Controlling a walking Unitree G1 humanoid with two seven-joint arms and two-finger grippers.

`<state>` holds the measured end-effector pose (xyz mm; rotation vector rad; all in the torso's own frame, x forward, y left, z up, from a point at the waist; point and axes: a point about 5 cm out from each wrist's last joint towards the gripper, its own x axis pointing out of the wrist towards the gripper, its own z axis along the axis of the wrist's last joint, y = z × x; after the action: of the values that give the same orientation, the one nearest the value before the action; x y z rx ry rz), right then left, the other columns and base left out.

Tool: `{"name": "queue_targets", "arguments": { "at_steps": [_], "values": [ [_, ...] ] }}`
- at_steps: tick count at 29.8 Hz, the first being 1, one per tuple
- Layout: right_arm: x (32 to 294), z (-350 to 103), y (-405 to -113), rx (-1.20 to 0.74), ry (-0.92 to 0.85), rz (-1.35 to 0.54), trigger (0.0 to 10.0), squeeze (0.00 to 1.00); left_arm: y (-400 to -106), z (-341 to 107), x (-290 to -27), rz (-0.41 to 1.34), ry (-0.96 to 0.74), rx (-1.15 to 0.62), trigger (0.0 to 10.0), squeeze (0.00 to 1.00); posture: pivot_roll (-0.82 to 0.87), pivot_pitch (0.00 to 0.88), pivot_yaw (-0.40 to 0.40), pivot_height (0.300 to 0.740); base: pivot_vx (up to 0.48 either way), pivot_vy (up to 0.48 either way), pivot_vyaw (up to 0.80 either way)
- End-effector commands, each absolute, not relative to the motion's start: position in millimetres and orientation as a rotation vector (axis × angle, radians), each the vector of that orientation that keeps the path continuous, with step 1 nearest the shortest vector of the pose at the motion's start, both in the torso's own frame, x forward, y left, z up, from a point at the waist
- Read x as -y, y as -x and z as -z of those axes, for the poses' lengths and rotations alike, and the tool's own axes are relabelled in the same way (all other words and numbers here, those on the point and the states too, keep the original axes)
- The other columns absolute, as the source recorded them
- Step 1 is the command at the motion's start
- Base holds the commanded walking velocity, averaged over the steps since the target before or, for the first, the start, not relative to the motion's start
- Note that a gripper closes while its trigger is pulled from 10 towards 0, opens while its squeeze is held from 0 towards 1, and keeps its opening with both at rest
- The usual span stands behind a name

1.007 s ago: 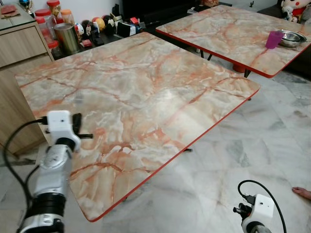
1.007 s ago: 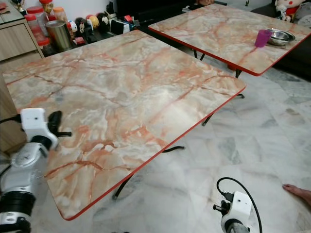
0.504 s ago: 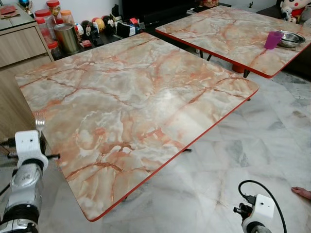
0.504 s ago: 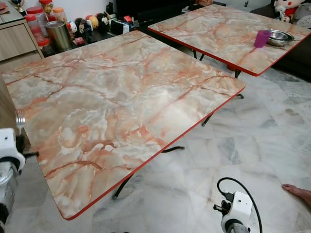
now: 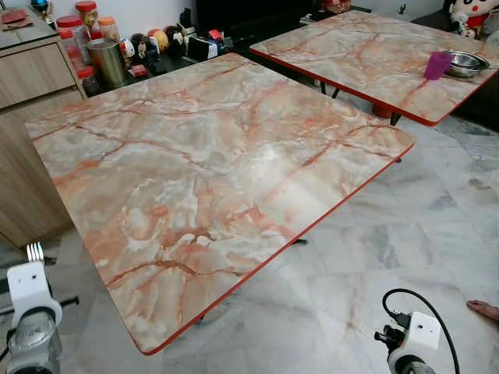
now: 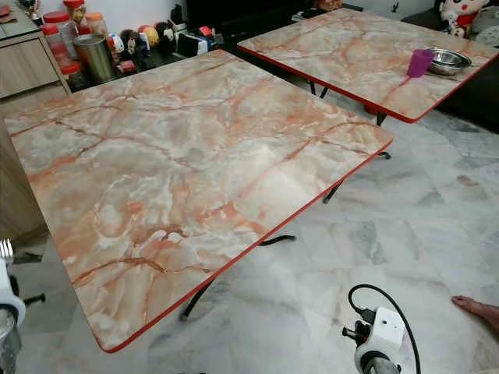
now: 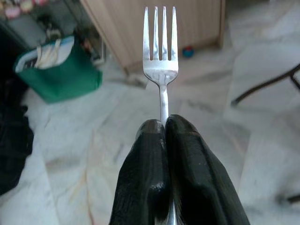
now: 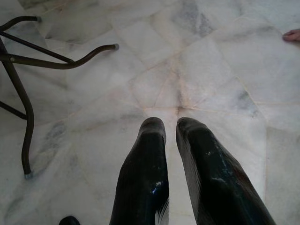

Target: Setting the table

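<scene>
My left gripper (image 7: 165,123) is shut on the handle of a silver fork (image 7: 161,51), tines pointing away from it. In the left eye view the fork's tines (image 5: 35,251) stick up above the white wrist, low beside the near table's left front corner and off its top. The near marble-patterned table (image 5: 234,156) has a red edge and a bare top. My right gripper (image 8: 171,124) hangs over the floor at the lower right, its fingers slightly apart with nothing between them.
A second marble table (image 5: 366,54) at the back right carries a purple cup (image 5: 439,64) and a metal bowl (image 5: 466,62). A wooden cabinet (image 5: 31,74), jars and a metal canister (image 5: 107,61) stand at the back left. A person's foot (image 5: 485,309) rests on the floor.
My left arm has drawn back and down from over the table's left edge to beside its front corner, still holding the fork. The right arm has stayed put.
</scene>
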<state>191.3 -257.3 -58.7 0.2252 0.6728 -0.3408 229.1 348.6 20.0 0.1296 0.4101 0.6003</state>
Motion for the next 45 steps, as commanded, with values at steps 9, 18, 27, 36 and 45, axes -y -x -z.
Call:
{"name": "queue_targets", "arguments": {
  "at_steps": [9, 18, 27, 36, 45],
  "values": [
    [256.3, 58.0, -192.7, -0.663, -0.229, 0.346, 10.0, 0.0, -188.7, 32.5, -322.9, -0.522, -0.118, -0.703, 10.0, 0.0, 0.09, 0.037, 0.0, 0.74, 0.0, 0.0, 0.0],
    [253.7, 61.3, -189.3, -0.689, -0.237, 0.344, 10.0, 0.0, -179.0, 55.7, -290.4, -0.352, -0.127, -0.834, 10.0, 0.0, 0.09, 0.017, 0.003, 0.74, 0.0, 0.0, 0.0],
    [251.2, 66.1, -183.0, -0.72, -0.253, 0.352, 10.0, 0.0, -175.8, 66.1, -270.3, -0.255, -0.108, -0.892, 10.0, 0.0, 0.09, 0.0, 0.007, 0.74, 0.0, 0.0, 0.0],
    [255.7, 68.7, -175.2, -0.739, -0.254, 0.371, 10.0, 0.0, -162.2, 75.4, -263.4, -0.181, -0.157, -0.974, 10.0, 0.0, 0.08, 0.031, 0.011, 0.74, 0.0, 0.0, 0.0],
    [260.0, 68.5, -172.6, -0.752, -0.211, 0.355, 10.0, 0.0, -150.6, 80.7, -263.0, -0.184, -0.164, -1.014, 10.0, 0.0, 0.09, 0.046, 0.0, 0.74, 0.0, -0.167, 0.0]
  ]
}}
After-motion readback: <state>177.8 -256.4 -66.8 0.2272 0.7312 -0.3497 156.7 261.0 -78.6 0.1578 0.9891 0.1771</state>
